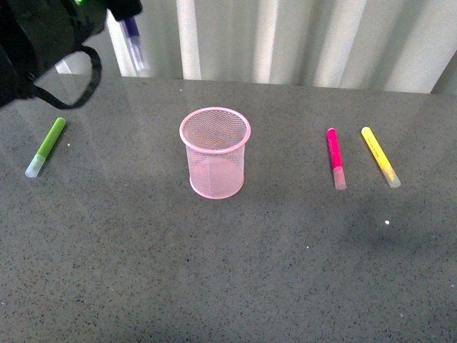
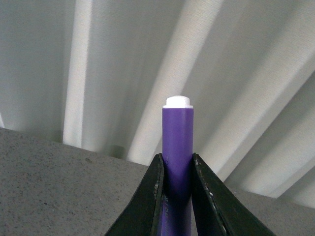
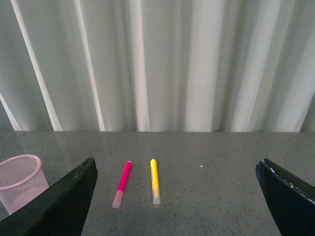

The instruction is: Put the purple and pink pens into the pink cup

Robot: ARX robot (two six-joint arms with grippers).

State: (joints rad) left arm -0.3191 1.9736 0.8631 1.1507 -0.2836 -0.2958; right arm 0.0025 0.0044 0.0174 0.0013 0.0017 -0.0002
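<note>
The left end effector [image 2: 177,164] is gripping the purple pen [image 2: 177,132] aloft, left of and behind the pink cup [image 1: 215,153]; next comes carrying it over the rim. The right end effector [image 3: 176,169] is gaping empty well back from the pink pen [image 1: 334,153], which is lying on the table [image 1: 214,271].

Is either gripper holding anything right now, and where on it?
The left gripper clamps the purple pen around its barrel; the right gripper is open, empty.

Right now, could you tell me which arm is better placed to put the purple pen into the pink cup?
Left. The left pincer is shut on the purple pen, held up to the left of the pink cup. The right pincer is open and holds nothing.
</note>
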